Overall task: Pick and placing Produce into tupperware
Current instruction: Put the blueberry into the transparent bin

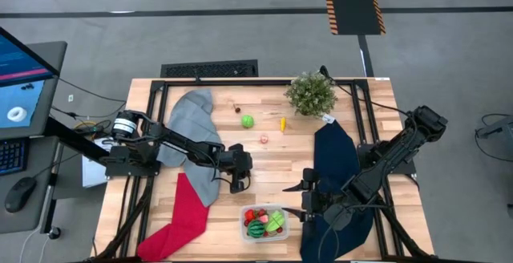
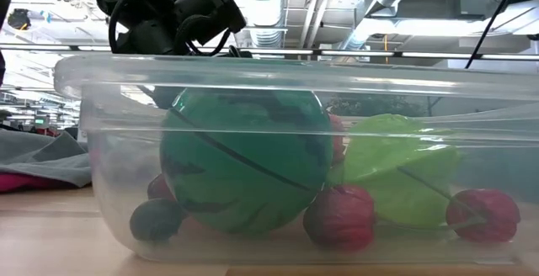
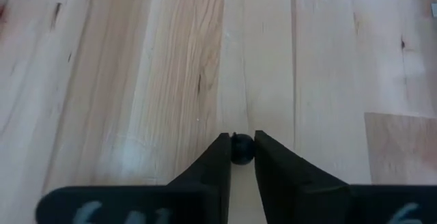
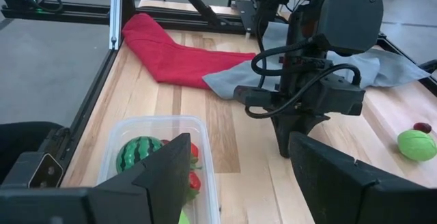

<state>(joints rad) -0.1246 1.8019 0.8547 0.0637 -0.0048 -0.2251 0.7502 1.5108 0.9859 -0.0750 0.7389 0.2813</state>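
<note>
My left gripper [image 1: 238, 184] stands mid-table, tipped down onto the wood, shut on a tiny dark ball of produce [image 3: 241, 149]. The clear tupperware [image 1: 264, 223] sits at the near edge, holding a striped melon ball [image 2: 244, 162], a light green piece [image 2: 396, 171] and red pieces [image 2: 341, 217]. My right gripper [image 1: 298, 200] hovers open just right of the tupperware [image 4: 164, 149], with nothing between its fingers. More produce lies toward the far side: a green fruit [image 1: 248, 121], a yellow piece [image 1: 282, 123], a pink one [image 1: 264, 138] and a small dark red one [image 1: 237, 109]. My left gripper pinches the tiny dark ball [image 3: 241, 150] between the free ends of its two fingers, one on each side of it. The fingers [image 4: 300, 142] slant down from the table's left side. The ball appears to rest on the wood.
A bushy potted plant [image 1: 311, 93] stands at the far right. A grey cloth [image 1: 192, 131] and a red cloth [image 1: 180, 215] lie on the left, a dark blue cloth [image 1: 333, 163] on the right under my right arm. Bare wood lies between the grippers.
</note>
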